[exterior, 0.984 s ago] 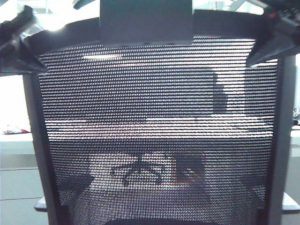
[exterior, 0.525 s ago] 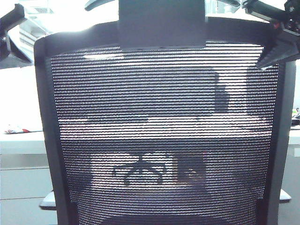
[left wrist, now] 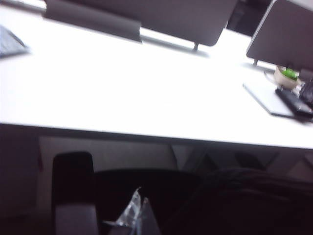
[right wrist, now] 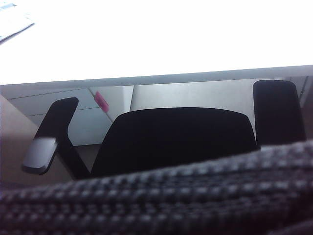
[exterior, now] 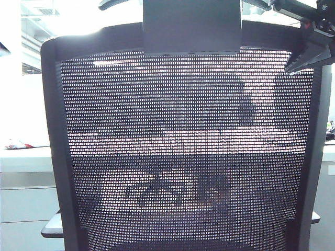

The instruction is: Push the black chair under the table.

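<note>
The black chair (exterior: 183,130) fills the exterior view, with its mesh back toward the camera and the headrest bracket (exterior: 191,26) at the top. Beyond it runs the white table (exterior: 21,157). My right gripper (exterior: 309,55) rests against the top right corner of the chair's frame; its fingers do not show clearly. Only a dark sliver of my left gripper (exterior: 2,49) shows at the left edge. In the left wrist view its pale fingertips (left wrist: 139,215) stand close together over the seat (left wrist: 146,186), which sits below the table (left wrist: 122,88). The right wrist view looks over the mesh (right wrist: 171,196) at the seat (right wrist: 176,137) and the table edge (right wrist: 171,76).
Two monitors (left wrist: 161,14) (left wrist: 288,34), a small potted plant (left wrist: 286,76) and a dark flat device (left wrist: 293,100) stand on the desk. White drawers (exterior: 26,204) sit at the lower left. Another chair's base (exterior: 154,191) shows through the mesh. Both armrests (right wrist: 51,137) (right wrist: 276,110) lie near the table edge.
The chair back has shifted to the right in the exterior view. My left gripper has slid off the top left corner and almost out of the frame. The right gripper stays at the top right corner.
</note>
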{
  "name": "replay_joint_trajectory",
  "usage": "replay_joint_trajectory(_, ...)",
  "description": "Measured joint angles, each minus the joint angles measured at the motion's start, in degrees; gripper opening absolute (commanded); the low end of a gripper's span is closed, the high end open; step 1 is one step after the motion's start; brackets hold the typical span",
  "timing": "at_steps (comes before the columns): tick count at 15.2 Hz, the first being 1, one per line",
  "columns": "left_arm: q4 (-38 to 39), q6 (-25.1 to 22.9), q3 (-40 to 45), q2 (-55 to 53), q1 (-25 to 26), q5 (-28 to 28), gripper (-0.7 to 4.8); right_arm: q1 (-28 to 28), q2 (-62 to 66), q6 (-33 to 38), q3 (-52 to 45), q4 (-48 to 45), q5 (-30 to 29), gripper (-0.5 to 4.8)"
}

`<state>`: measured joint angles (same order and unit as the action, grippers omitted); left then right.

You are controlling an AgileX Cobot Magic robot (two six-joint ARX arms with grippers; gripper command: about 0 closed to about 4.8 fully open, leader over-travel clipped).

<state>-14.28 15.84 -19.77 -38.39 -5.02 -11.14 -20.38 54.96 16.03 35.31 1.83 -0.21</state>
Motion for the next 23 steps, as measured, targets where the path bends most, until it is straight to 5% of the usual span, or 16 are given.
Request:
replay_joint_trajectory(3, 11.1, 3.3, 0.2, 12.3, 0.1, -9.7, -0.06, 0.0, 0.0, 0.0, 0.0, 0.0, -0.2, -0.05)
replay_joint_trajectory(5, 11.6, 6.2, 0.6, 14.8, -2.8, -13.2, -0.06, 0.0, 0.0, 0.0, 0.0, 0.0, -0.3, -0.05)
replay_joint_trajectory(9, 7.7, 6.1, 0.6, 8.2, -11.8, -10.7, -0.06, 0.0, 0.0, 0.0, 0.0, 0.0, -0.5, -0.05)
replay_joint_trajectory(14, -5.8, 6.0, 0.6, -5.4, -11.9, -7.7, -0.06, 0.0, 0.0, 0.2, 0.0, -0.1, -0.8, -0.05)
replay_joint_trajectory(23, -12.3, 1.9, 0.6, -14.7, -12.0, -3.8, -0.06, 0.0, 0.0, 0.2, 0.0, -0.3, -1.0, -0.05)
